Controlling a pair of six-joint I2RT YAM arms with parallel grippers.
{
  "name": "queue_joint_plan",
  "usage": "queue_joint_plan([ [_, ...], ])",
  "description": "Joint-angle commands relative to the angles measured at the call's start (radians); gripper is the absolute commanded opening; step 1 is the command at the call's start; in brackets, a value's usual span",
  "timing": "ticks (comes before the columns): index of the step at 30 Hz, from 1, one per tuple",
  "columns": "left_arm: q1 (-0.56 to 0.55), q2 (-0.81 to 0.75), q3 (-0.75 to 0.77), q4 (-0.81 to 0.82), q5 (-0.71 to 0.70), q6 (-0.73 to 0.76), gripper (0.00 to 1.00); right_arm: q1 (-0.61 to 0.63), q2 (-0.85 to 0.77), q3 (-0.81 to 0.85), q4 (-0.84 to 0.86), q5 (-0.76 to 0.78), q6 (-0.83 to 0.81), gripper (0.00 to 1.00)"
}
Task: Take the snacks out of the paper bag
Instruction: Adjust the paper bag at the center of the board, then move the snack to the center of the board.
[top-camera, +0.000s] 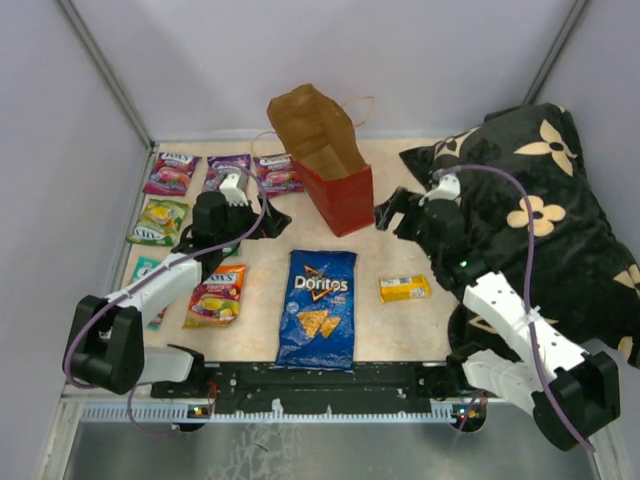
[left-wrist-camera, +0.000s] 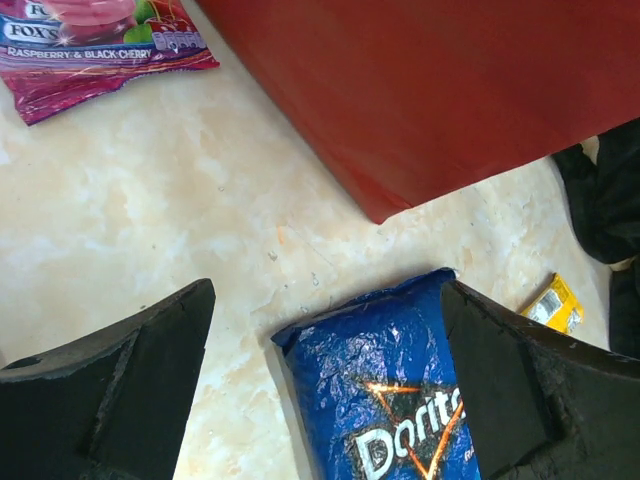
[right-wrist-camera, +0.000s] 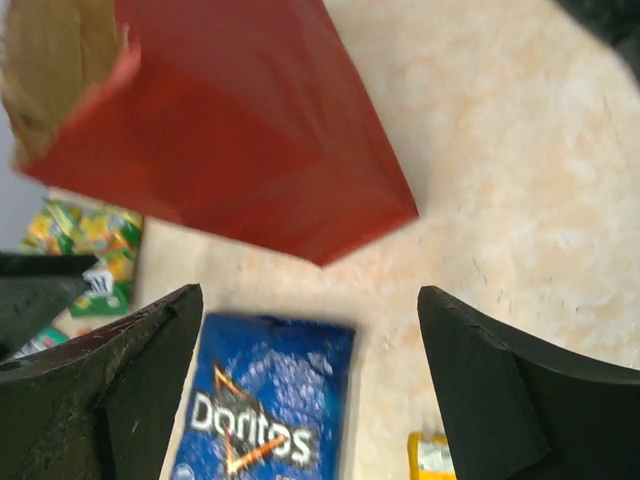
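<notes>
Red paper bag (top-camera: 338, 190) stands at back-centre of the surface (top-camera: 262, 300), leaning a bit. Its mouth is open upward w/ brown lining showing; can't tell if anything's left inside.

Snacks lying outside it:
- Doritos bag (top-camera: 318, 308) is flat at front-centre.
- Small yellow box (top-camera: 404, 288) is to its right, apart from it.
- Three purple Fox's packets (top-camera: 226, 166) sit in a row at back left.
- Green packet (top-camera: 158, 221) is nearer the front than the purple ones.
- Orange packet (top-camera: 217, 296) is just left of the Doritos.
- Teal packet (top-camera: 146, 268) is mostly hidden under the L arm.

Left fingers (left-wrist-camera: 130, 400) are spread apart w/ nothing betw. them, near the bag's base on its left, not touching. The wrist cam shows the Doritos top edge below the gap and the red bag wall ahead.

Right fingers (right-wrist-camera: 500, 400) are also apart and empty, near the bag's base on its right. That cam shows the Doritos and a corner of the box below.

Black flowered cushion (top-camera: 545, 200) fills the right side, w/ the R arm lying over it.
</notes>
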Motion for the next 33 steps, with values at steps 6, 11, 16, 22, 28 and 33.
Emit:
queue_joint_plan([
  [6,0.001,0.097,0.072,0.133,0.089,-0.041,1.0,0.375,-0.029,-0.224,0.07,0.303,0.039,0.92],
  [11,0.002,0.069,0.062,0.1,0.061,-0.025,1.0,0.463,0.078,-0.324,0.107,0.298,0.144,0.94],
  [16,0.011,0.006,0.03,0.068,0.018,-0.002,1.0,0.557,0.196,-0.343,0.187,0.307,0.19,0.94],
  [22,0.044,-0.049,0.025,0.011,-0.003,0.016,1.0,0.661,0.421,-0.244,0.224,0.349,0.262,0.97],
  [28,0.087,-0.112,0.011,-0.039,-0.015,0.041,1.0,0.68,0.584,-0.143,0.231,0.413,0.321,0.97],
  [33,0.113,-0.133,0.008,-0.063,-0.011,0.053,1.0,0.68,0.753,-0.008,0.223,0.419,0.286,0.97],
])
